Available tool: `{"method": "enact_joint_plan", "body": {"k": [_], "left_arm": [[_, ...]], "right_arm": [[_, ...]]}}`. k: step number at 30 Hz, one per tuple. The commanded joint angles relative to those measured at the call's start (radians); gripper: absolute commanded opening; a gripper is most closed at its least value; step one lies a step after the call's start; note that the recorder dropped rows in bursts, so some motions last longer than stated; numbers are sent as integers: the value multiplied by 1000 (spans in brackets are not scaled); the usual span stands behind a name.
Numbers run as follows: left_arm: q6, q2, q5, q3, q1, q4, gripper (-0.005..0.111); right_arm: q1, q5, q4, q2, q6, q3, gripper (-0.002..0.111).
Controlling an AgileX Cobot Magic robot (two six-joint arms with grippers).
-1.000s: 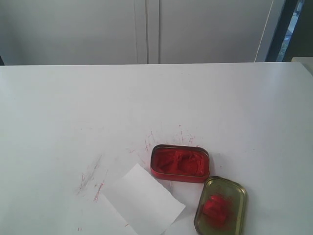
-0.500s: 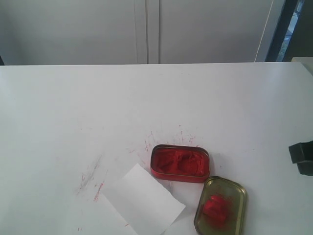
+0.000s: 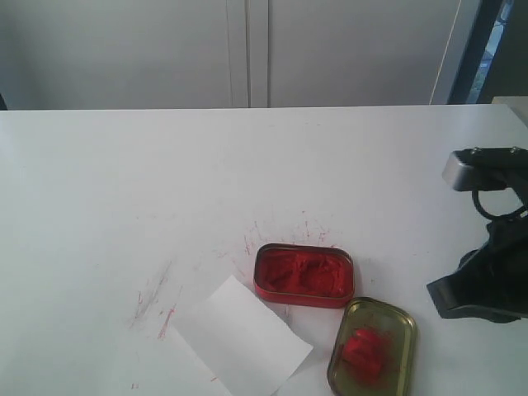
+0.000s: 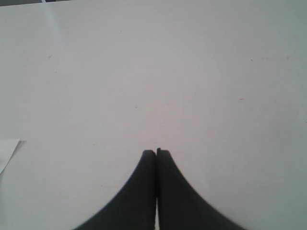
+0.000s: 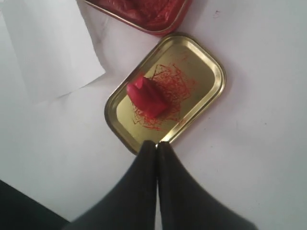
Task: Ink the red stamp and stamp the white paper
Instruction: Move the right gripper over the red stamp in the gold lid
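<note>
The red stamp (image 3: 363, 346) lies on its side in the gold tin lid (image 3: 398, 318) at the front right; in the right wrist view the stamp (image 5: 147, 97) sits mid-lid (image 5: 217, 67). The white paper (image 3: 243, 342) lies left of the lid, blank, and shows in the right wrist view as well (image 5: 48, 52). My right gripper (image 3: 441, 297) hovers just right of the lid, shut and empty, its tips (image 5: 157, 143) over the lid's rim. My left gripper (image 4: 156, 152) is shut and empty over bare tabletop, out of the exterior view.
The open red ink tin (image 3: 304, 274) stands just behind the lid and beside the paper's far corner, its edge showing in the right wrist view (image 5: 144, 12). Red scratch marks (image 3: 157, 301) streak the white table. A paper corner (image 4: 7, 151) shows in the left wrist view.
My right arm has come into the exterior view from the right edge and moved in toward the gold lid. The stamp, paper and tin have not moved.
</note>
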Motion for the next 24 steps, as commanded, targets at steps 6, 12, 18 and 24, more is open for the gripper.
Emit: {"method": "enact_joint_plan", "body": {"k": [6,12,18,24], "left_arm": [[0,7,1,-6,2,-10,0],[0,7,1,-6,2,-10,0],[0,7,1,-6,2,-10,0],[0,7,1,-6,2,-10,0]], "right_arm": [[96,-14,-17,53,-43,-37,0],[155,30,-28,134,-43,-111,0],[211,35,-91,202,-38,-149,0],[275,31,-156,247,-33,-157,0]]}}
